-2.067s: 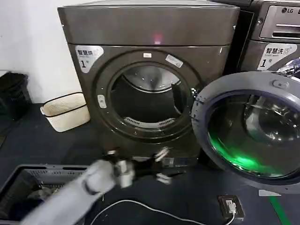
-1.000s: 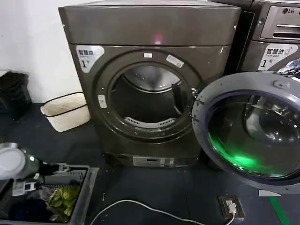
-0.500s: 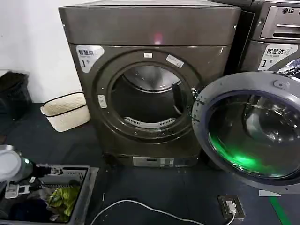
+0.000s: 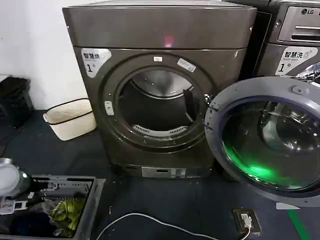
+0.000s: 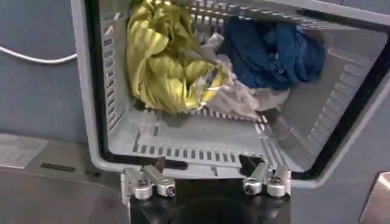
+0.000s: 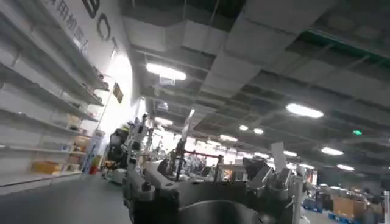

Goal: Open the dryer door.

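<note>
Left gripper has retreated, spread wide over the slotted plastic basket; round grey-rimmed dryer door hangs open.

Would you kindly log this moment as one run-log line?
dryer door: swung fully open | dryer: drum exposed | left hand: open above laundry basket | right hand: open, pointing at ceiling

Bronze-grey dryer; grey-rimmed dryer door, green glint; yellow cloth.
</note>
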Controlling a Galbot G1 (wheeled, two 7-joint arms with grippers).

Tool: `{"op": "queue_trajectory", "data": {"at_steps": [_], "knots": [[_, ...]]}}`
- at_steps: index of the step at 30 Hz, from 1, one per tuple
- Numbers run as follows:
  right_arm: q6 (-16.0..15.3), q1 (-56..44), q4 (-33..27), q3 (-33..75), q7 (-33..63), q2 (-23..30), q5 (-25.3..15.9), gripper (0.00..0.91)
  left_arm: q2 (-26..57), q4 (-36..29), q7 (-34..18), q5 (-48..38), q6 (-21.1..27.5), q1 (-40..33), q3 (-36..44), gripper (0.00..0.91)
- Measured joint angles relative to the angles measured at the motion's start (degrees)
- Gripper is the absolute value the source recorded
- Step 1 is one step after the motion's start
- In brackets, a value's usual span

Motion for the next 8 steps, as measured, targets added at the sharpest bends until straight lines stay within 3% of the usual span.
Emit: {"op": "queue_trajectory", "data": {"at_steps": [8], "knots": [[0.0, 0.1, 0.2, -0.2, -0.1, 0.2, -0.4, 0.907, 0.0, -0.1, 0.0, -0.2, 0.0, 0.3, -0.1, 0.907]]}}
